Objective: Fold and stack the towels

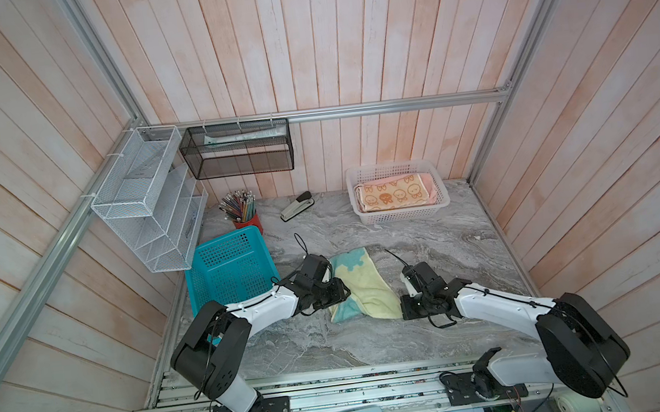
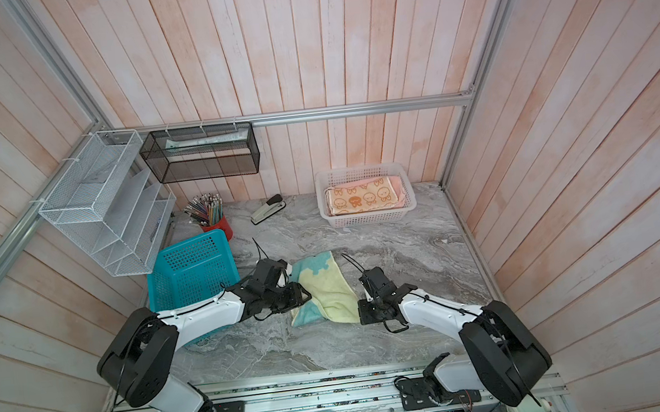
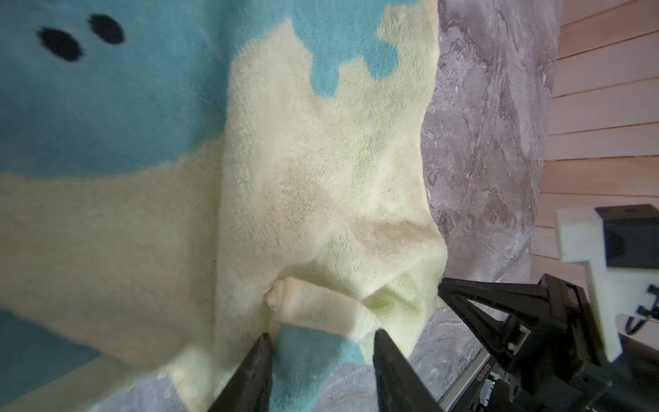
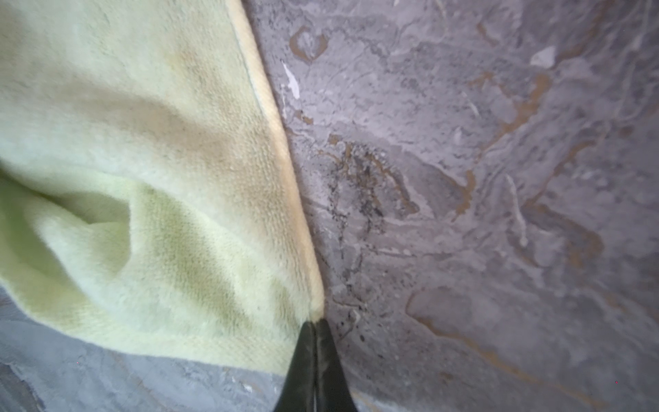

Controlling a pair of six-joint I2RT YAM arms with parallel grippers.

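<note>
Now we see the yellow towel (image 1: 364, 285) with its teal patches lying near the middle of the gray table (image 1: 449, 244), between our two arms. It looks folded over into a long strip, and its near end is a bit crumpled.

Our left claw (image 3: 322, 337) is at the left side of the towel. Its two fingers (image 3: 256, 371) stand a little way apart. A teal bit of the towel shows in the gap between them, and they do not squeeze it. A turned-over hem sits just past the finger tips.

Our right claw (image 4: 315, 323) is pinched tight on the near right corner of the yellow towel, right where the hem ends. The cloth beside it sags in a soft dip.

At the back on the right stands a white basket (image 1: 404, 212). The bunny towel (image 1: 392, 194) lies folded on top inside it. A pink towel (image 1: 426, 182) peeks out from under the bunny towel at one edge.

A teal basket (image 1: 230, 267) stands on the left, just beside our left arm. A red cup of pencils (image 1: 247, 224) and a stapler (image 1: 297, 207) sit at the back, well apart from the yellow towel.
</note>
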